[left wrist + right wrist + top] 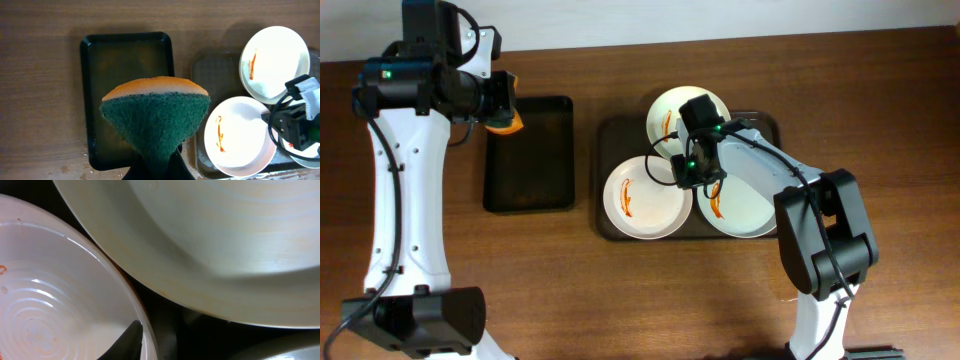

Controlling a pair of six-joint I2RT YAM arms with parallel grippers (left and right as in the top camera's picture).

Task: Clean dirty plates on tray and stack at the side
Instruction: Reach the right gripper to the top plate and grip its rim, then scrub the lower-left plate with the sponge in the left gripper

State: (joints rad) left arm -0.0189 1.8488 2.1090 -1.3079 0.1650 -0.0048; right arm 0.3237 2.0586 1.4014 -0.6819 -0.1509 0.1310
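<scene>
1. Grasping the front-left plate (650,205), streaked, on the brown tray (615,140) among three.
2. At its rim, the right gripper (682,180); cannot tell whether clamped.
3. Pinched tight in the left gripper (498,100): a scouring sponge (156,115).
4. Next, likely: firm pinch, then lift.

Likely a robot lab: two white robot arms (405,200) at a plain wooden table (620,300).

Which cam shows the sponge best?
Left wrist: the sponge fills mid-frame, with the green scrub face and orange backing both clear. Overhead catches only a small orange edge of it. Right wrist shows none of it.
</scene>
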